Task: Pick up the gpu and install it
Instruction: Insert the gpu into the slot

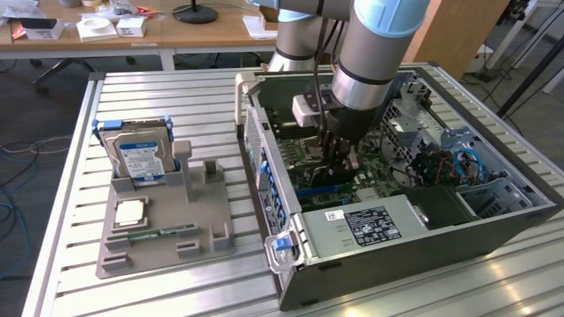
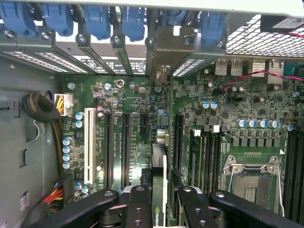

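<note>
inside the open computer case (image 1: 264, 139), the claw (image 2: 159, 197) is clenched on the gpu (image 2: 159, 166), with a black finger (image 2: 137, 209) pressed to each side of the thin card. the card stands on edge over the motherboard (image 2: 118, 95), in line with the long black slots (image 2: 126, 147) and some way from the white slot (image 2: 88, 142). whether it touches a slot cannot be told. a small green mark with "nvidia" shows on the card's edge between the fingers. the board's own print is too fine to read.

beyond the card, blue latches (image 2: 99, 21) line the case's rear wall, and an empty cpu socket (image 2: 249, 178) sits to one side.

in the exterior view the power supply (image 1: 361, 228) carries a black-and-white label, its text unreadable. at that view's left, on the slatted table (image 1: 176, 92), a grey holder (image 1: 168, 224) keeps a hard drive (image 1: 141, 158) upright with a blue-and-white label. a memory stick (image 1: 154, 233) stands on edge near it.
</note>
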